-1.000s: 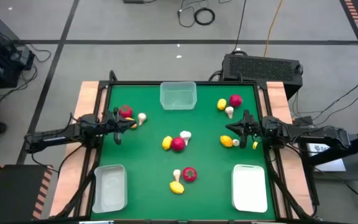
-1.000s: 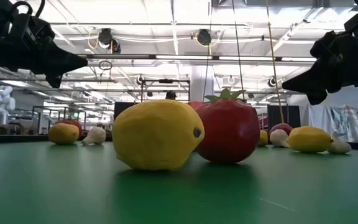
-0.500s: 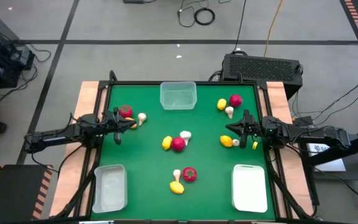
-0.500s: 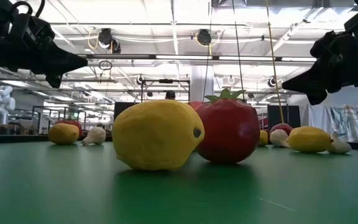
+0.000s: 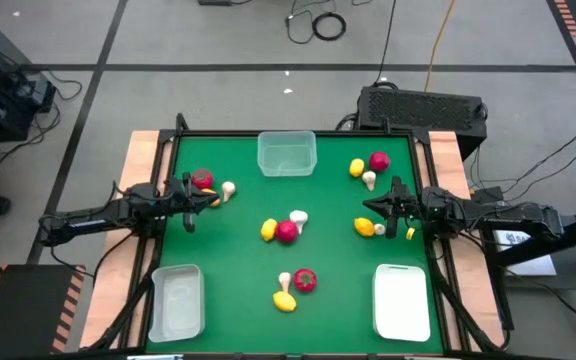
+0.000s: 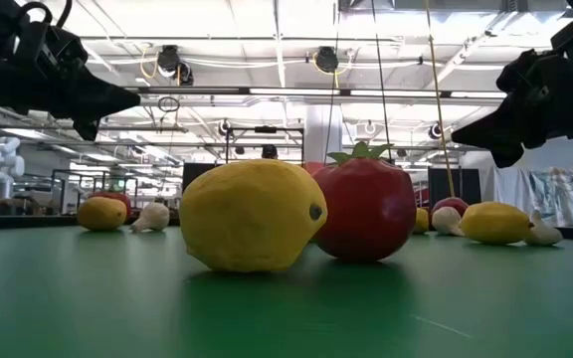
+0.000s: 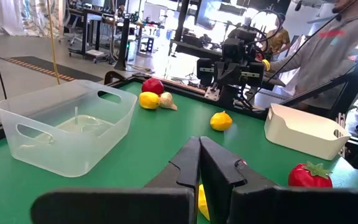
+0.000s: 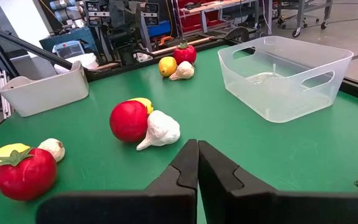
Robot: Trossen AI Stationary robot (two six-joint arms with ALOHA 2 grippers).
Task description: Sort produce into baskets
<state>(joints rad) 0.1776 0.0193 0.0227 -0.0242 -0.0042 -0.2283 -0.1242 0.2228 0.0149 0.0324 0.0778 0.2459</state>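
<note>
- High view: the green table [image 5: 238, 260] carries three baskets, a clear basket [image 5: 286, 153] at the middle of the far edge, a second basket [image 5: 176, 300] at the near left corner and a white basket [image 5: 402, 300] at the near right corner. All three look bare inside.
- The produce lies in loose groups of three, well apart from one another:
  - by the left arm, a red tomato [image 5: 202, 180], a garlic bulb and a yellow piece partly hidden under the arm;
  - at the centre, a lemon [image 5: 268, 231], a red piece [image 5: 286, 232] and a garlic bulb, touching;
  - at the near middle, a lemon [image 5: 284, 300], a tomato [image 5: 305, 280] and a garlic bulb (these two fruits fill the low view);
  - at the far right, a lemon [image 5: 357, 169], a red piece and a garlic bulb;
  - by the right arm, a lemon [image 5: 366, 227] with a small garlic bulb just beside it.
- The left gripper [image 7: 199, 163] hangs above the table's left side, its fingers pressed together on nothing.
- The right gripper [image 8: 197, 162] hangs above the right side, fingers likewise together and holding nothing.
</note>
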